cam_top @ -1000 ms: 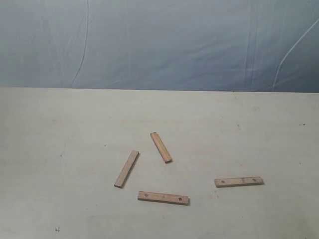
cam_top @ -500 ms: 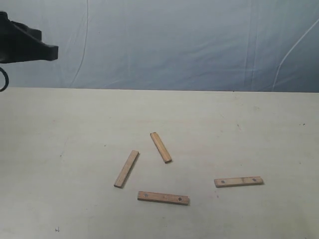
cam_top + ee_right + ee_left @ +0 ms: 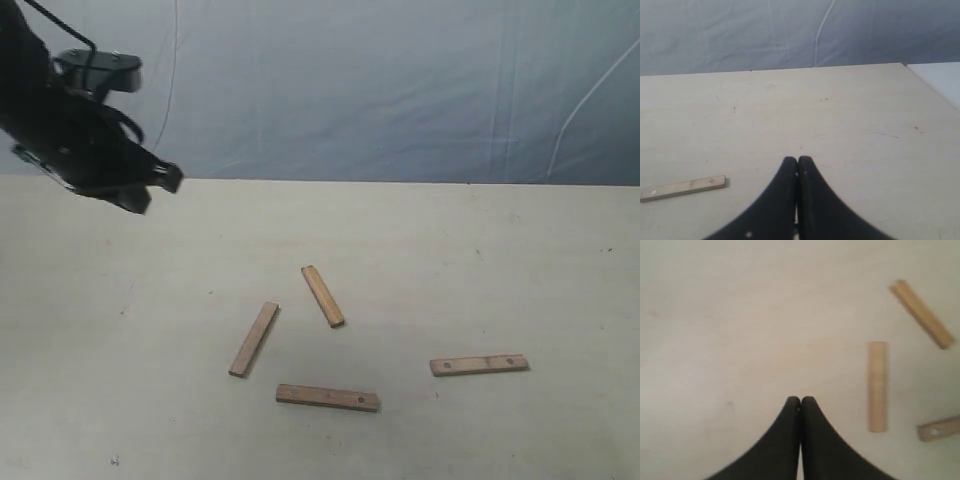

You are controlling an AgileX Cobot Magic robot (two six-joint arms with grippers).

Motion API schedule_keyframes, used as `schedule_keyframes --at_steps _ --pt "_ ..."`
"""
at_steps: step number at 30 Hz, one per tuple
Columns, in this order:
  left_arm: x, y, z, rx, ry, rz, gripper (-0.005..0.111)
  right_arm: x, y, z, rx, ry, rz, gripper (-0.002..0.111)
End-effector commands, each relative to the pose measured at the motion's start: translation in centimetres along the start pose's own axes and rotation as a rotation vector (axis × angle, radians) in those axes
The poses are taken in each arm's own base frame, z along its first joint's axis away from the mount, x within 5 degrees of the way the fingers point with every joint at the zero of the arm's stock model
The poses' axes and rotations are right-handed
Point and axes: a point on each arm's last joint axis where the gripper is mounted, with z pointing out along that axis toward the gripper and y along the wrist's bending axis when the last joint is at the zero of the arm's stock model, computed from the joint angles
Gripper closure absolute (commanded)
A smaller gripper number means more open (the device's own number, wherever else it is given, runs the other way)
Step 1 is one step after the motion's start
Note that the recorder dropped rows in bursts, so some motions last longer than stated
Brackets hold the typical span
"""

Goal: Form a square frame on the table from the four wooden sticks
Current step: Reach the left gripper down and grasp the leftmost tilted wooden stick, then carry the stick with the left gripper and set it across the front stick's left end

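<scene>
Four loose wooden sticks lie apart on the table: a slanted one, one to its lower left, one near the front and one at the right. No square frame is formed. My left gripper hangs above the table's far left, shut and empty. In the left wrist view its fingertips meet, and three sticks lie off to one side. My right gripper is shut and empty, with one dotted stick near it. It is outside the exterior view.
A blue-grey fabric backdrop rises behind the table's far edge. In the right wrist view a white surface adjoins the table's corner.
The left arm has come in from the upper left and swung down and to the right over the table. The sticks have not moved.
</scene>
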Motion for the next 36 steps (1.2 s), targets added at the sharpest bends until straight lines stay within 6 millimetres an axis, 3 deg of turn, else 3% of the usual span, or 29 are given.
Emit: schedule_keyframes --at_steps 1,5,8,13,16,22,27,30,33,36 --pt "-0.1 -4.4 2.6 0.154 0.051 0.068 0.094 -0.1 0.0 0.0 0.005 -0.011 -0.006 0.109" --pt "0.5 -7.6 5.3 0.21 0.114 0.111 0.067 -0.1 0.0 0.0 0.005 -0.011 -0.006 0.109" --pt "1.2 -9.0 7.9 0.221 0.162 0.136 0.054 -0.1 0.0 0.0 0.005 -0.011 -0.006 0.109" --pt "2.2 -8.7 12.5 0.083 0.213 0.046 0.055 -0.1 0.0 0.0 0.005 -0.011 -0.006 0.109" --pt "2.7 -8.2 14.3 0.0 0.232 0.056 0.053 -0.1 0.0 0.0 0.005 -0.011 -0.006 0.109" --pt "3.5 -8.4 16.7 0.021 0.252 -0.003 0.041 -0.1 0.0 0.0 -0.002 -0.01 0.018 0.109" --pt "3.7 -8.4 17.4 0.029 0.253 -0.021 0.041 -0.1 0.0 0.0 -0.002 -0.01 0.016 0.109" --pt "3.9 -8.4 17.8 0.028 0.258 -0.021 0.047 -0.1 0.0 0.0 -0.002 -0.01 0.019 0.109" --pt "4.4 -8.3 18.8 0.026 0.283 -0.038 0.065 -0.1 0.0 0.0 -0.002 -0.01 0.019 0.109" --pt "4.9 -8.3 19.5 0.017 0.302 -0.087 0.089 -0.1 0.0 0.0 -0.002 -0.01 0.019 0.109"
